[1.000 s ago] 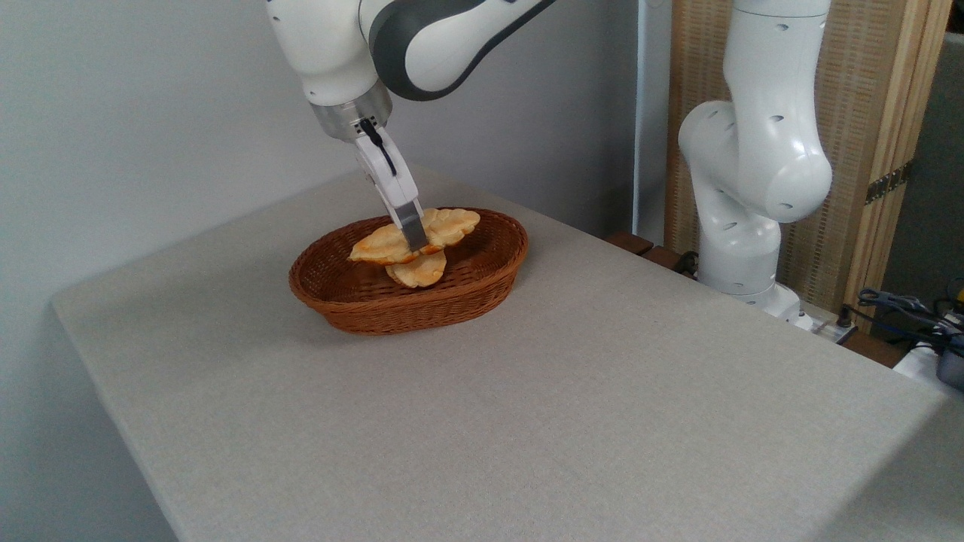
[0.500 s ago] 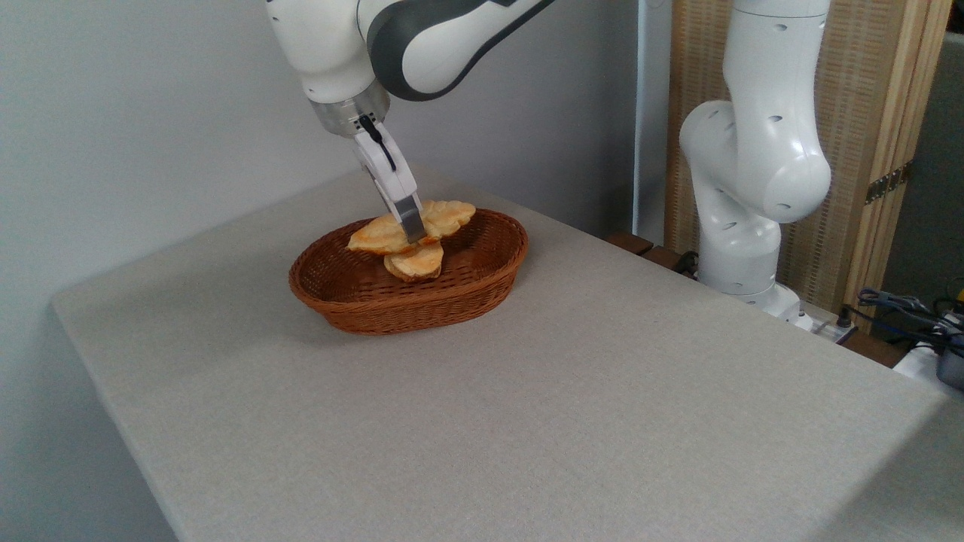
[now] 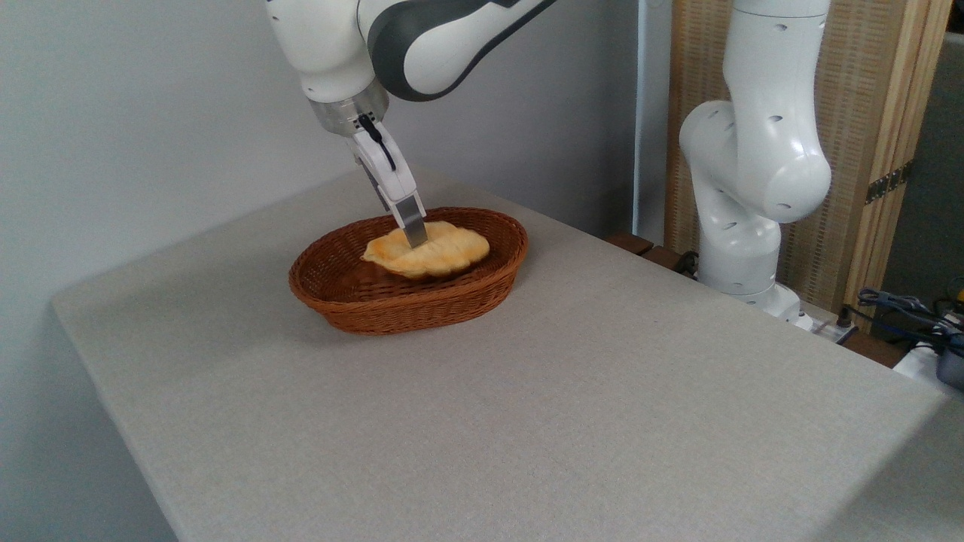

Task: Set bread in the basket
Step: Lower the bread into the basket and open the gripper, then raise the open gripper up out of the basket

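Bread (image 3: 429,254) is lying inside the basket (image 3: 354,307), centre-left of frame. End effector (image 3: 413,233) is being seen at its top; it is open. If contact is being kept, the bread risks being dragged out on withdrawal.

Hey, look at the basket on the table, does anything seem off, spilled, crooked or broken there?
Nothing stands out. The bread lies flat inside the basket, within its rim, with no crumbs visible on the table. The end effector sits right above the bread; it is open, but whether it grips is unclear.
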`<state>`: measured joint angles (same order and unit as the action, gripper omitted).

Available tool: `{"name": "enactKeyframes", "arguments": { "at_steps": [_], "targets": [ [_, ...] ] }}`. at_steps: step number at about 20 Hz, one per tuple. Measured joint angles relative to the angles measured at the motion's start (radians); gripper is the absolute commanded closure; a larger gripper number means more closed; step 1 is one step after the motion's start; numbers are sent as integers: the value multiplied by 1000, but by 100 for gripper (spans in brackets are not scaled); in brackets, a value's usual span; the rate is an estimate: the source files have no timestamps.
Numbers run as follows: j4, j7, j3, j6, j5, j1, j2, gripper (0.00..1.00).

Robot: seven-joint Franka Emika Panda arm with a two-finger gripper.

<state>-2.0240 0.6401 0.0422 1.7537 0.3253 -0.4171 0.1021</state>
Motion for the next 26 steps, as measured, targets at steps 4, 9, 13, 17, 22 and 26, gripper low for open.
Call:
{"name": "enactKeyframes", "arguments": {
  "at_steps": [4, 9, 13, 17, 22, 26],
  "targets": [
    [19, -5, -6, 1, 0, 10, 1, 0],
    [72, -31, -40, 1, 7, 31, 4, 0],
    [88, -31, -81, 1, -2, 34, 6, 0],
    [109, -27, -121, 2, -84, 37, 6, 0],
    [123, -10, -167, 32, -192, 38, 7, 0],
    [123, 62, -218, 43, -225, 39, 7, 0]
  ]
}}
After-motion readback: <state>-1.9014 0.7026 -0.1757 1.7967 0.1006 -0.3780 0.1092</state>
